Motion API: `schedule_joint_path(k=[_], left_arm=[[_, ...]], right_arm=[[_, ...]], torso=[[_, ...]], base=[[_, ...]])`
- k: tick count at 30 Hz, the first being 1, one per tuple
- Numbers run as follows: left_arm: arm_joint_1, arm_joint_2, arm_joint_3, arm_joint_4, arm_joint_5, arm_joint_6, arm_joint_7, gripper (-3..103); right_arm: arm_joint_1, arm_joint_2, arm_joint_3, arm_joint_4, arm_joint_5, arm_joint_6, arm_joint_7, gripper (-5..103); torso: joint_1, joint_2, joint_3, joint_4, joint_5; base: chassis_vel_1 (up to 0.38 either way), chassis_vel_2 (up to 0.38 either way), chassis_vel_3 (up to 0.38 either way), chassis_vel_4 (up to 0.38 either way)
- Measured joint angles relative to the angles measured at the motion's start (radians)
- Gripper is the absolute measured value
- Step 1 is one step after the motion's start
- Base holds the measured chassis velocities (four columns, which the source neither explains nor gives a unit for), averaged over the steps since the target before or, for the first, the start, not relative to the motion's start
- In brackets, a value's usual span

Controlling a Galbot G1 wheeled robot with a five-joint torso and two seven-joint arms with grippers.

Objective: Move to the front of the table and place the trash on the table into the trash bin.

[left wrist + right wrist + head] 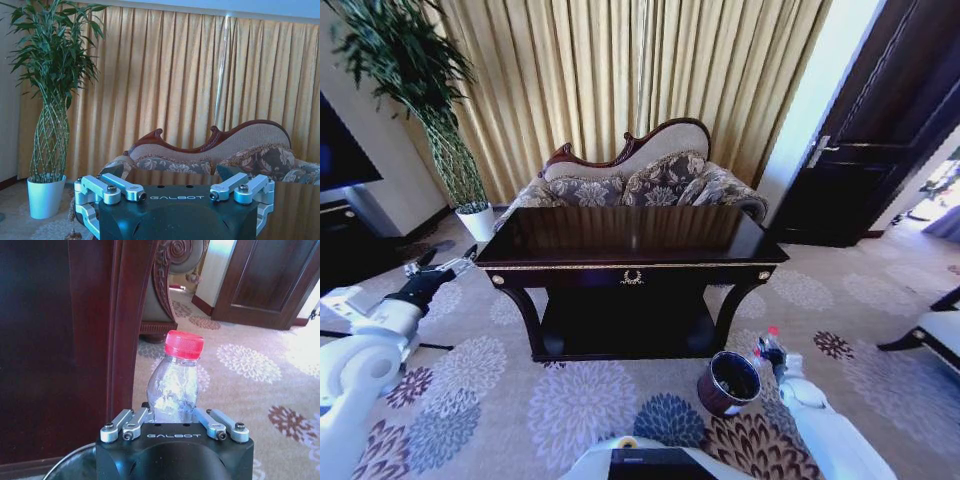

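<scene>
Glossy white rounded arm shells [360, 365], black wrist blocks lettered GALBOT [176, 197], silver screw-fastened finger linkages [131, 424], orange-ringed white torso top [625, 445].

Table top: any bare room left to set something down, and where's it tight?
The table top reads bare from edge to edge, left gripper off its left end. Tight spot is the floor by the front right leg: the trash bin sits close to the right gripper, which is shut on the bottle.

Head camera looks down on the table [630, 245]; wrist cameras face it low, close.
</scene>
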Motion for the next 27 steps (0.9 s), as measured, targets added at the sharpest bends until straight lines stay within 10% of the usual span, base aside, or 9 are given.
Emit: schedule_joint_path(k=[8, 27], left_arm=[[0.012, -0.001, -0.009, -0.004, 0.000, -0.001, 0.000, 100], [0.008, -0.002, -0.014, 0.008, -0.004, -0.005, 0.004, 100]], right_arm=[[-0.004, 0.037, 0.009, -0.016, -0.003, 0.041, -0.001, 23], [-0.035, 0.038, 0.027, 0.047, 0.001, 0.018, 0.004, 93]], torso=[[0.000, 0.000, 0.000, 0.0003, 0.0000], [0.000, 0.000, 0.000, 0.0002, -0.0001]], base=[[0.000, 0.000, 0.000, 0.000], [0.000, 0.000, 0.000, 0.000]])
